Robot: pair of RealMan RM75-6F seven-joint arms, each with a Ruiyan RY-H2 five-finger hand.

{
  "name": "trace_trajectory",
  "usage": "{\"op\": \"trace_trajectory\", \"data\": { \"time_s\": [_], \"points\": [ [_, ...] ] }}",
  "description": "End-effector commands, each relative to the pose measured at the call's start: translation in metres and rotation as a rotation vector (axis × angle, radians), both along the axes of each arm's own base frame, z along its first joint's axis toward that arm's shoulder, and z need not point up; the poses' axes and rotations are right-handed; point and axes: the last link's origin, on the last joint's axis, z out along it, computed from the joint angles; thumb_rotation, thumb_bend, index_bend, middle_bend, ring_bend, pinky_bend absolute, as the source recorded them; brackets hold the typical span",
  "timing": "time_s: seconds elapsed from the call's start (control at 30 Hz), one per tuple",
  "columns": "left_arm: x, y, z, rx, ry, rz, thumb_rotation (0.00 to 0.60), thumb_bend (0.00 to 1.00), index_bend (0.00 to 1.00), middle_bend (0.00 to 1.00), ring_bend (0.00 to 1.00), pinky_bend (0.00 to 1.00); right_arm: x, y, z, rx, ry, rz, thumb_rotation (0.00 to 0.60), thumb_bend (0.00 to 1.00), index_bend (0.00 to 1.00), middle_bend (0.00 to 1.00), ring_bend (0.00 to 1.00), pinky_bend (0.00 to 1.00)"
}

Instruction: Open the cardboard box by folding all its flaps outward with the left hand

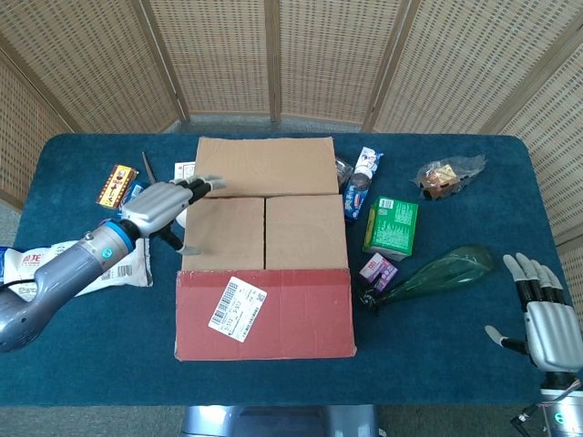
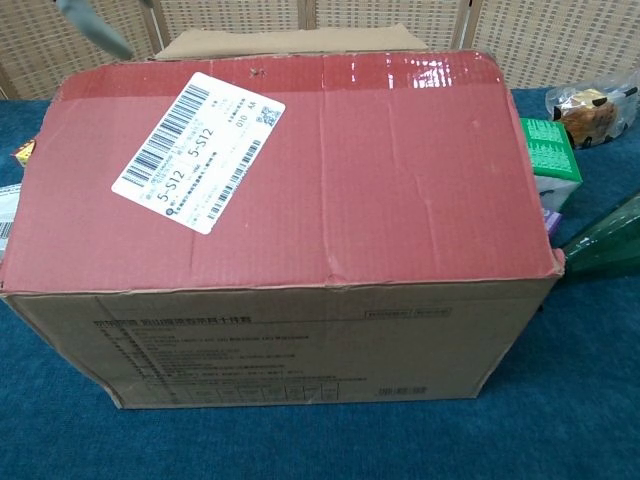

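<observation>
The cardboard box (image 1: 264, 232) stands mid-table. Its brown rear flap (image 1: 264, 166) lies folded outward, and its red front flap (image 1: 264, 314) with a white barcode label (image 1: 237, 308) hangs outward toward me. Two inner flaps (image 1: 223, 232) still lie flat and closed, meeting at a centre seam. My left hand (image 1: 164, 205) is low at the box's left rear corner, fingers (image 1: 202, 186) spread and reaching over the edge, holding nothing. My right hand (image 1: 544, 319) is open at the table's front right. In the chest view the red flap (image 2: 300, 170) fills the frame, with a blurred finger (image 2: 95, 25) at top left.
Left of the box lie a yellow snack pack (image 1: 117, 185) and a white bag (image 1: 50, 266). On the right are a blue packet (image 1: 362, 182), a green carton (image 1: 392, 226), a small purple box (image 1: 378, 270), a green bottle (image 1: 442, 271) and a clear snack bag (image 1: 446, 175).
</observation>
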Motion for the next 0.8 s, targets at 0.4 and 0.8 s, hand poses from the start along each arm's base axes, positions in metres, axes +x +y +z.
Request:
{"op": "trace_trajectory", "data": {
  "time_s": [0.4,0.8],
  "points": [
    [-0.012,-0.024,-0.014,-0.110,-0.245,0.105,0.600,0.06,0.00,0.00,0.00,0.23,0.000,0.000,-0.001,0.005,0.003,0.004,0.600,0.08,0.00,0.00,0.00,0.09],
    [-0.006,-0.034,-0.020,-0.194,-0.345,0.112,0.600,0.06,0.00,0.00,0.00,0.25,0.002,0.003,0.000,0.004,-0.001,0.013,0.600,0.08,0.00,0.00,0.00,0.09]
  ]
}}
